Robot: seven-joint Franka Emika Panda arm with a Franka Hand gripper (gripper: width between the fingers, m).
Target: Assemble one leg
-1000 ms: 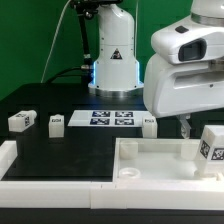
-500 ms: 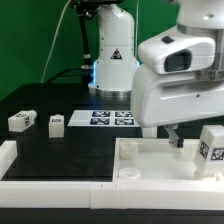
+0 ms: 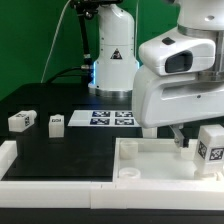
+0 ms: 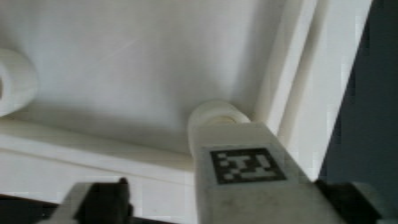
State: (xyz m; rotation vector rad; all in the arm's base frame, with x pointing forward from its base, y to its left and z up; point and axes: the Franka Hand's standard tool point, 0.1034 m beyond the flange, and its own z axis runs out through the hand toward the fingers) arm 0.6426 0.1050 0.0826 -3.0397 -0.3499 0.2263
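A leg (image 3: 210,148), a small white block with a tag, stands inside the large white tray piece (image 3: 150,162) at the exterior view's right. My gripper (image 3: 178,136) hangs with its fingers on either side of it, low over the tray. In the wrist view the same leg (image 4: 242,165) shows between my fingers (image 4: 100,203), with a gap on one side; the gripper (image 4: 228,208) is open. The tray floor (image 4: 125,90) and its raised wall lie behind the leg. Two more legs (image 3: 22,121) (image 3: 56,122) sit on the black table at the left.
The marker board (image 3: 112,118) lies flat at the table's middle back. The robot base (image 3: 113,60) stands behind it. A white border rail (image 3: 40,180) runs along the front left. The arm's body hides the table behind the tray.
The arm has shifted left and come down over the tray compared with a second ago. In the last half second it has barely moved.
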